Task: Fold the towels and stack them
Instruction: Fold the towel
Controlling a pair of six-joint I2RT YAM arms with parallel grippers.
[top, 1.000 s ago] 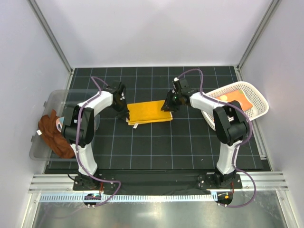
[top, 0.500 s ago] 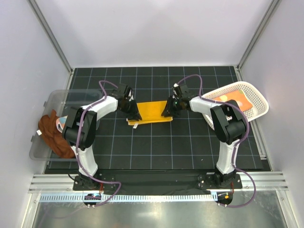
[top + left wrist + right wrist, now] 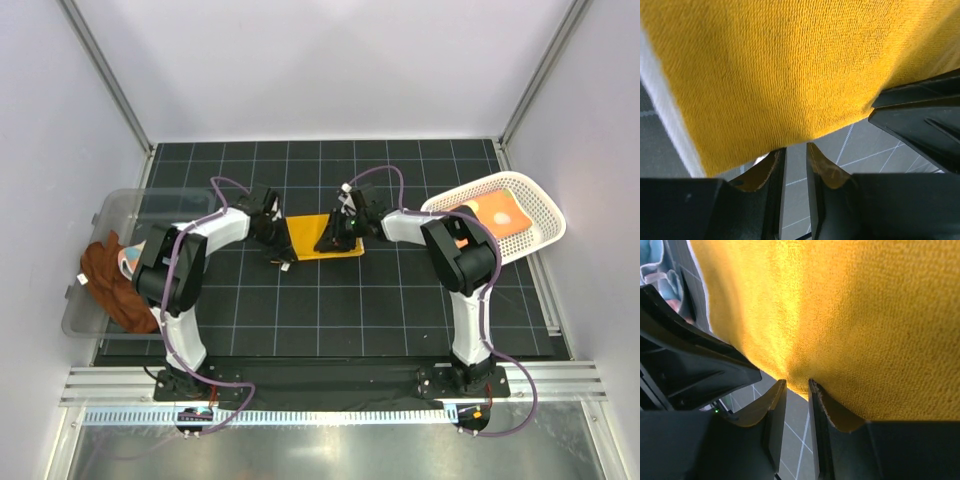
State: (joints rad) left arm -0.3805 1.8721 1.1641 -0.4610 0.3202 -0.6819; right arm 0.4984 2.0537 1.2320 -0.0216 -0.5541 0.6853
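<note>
A plain yellow-orange towel (image 3: 303,238) lies partly folded on the black gridded mat, with a white tag poking out at its near left corner. My left gripper (image 3: 272,232) is at the towel's left edge. In the left wrist view, the left gripper (image 3: 794,147) has its tips slightly apart at the hem of the towel (image 3: 790,65). My right gripper (image 3: 335,237) reaches over the towel's middle. In the right wrist view, the right gripper (image 3: 796,382) has its tips slightly apart at the towel's edge. Both pairs of jaws stand narrowly apart.
A white perforated basket (image 3: 545,215) at the right holds a red-orange towel (image 3: 490,210). A clear bin (image 3: 130,215) sits at the left edge with a rust-brown towel (image 3: 110,285) spilling from it. A bit of light blue cloth (image 3: 652,265) shows in the right wrist view.
Both grippers have moved toward each other over the towel, the right one further left. The visible yellow-orange towel has become narrower.
</note>
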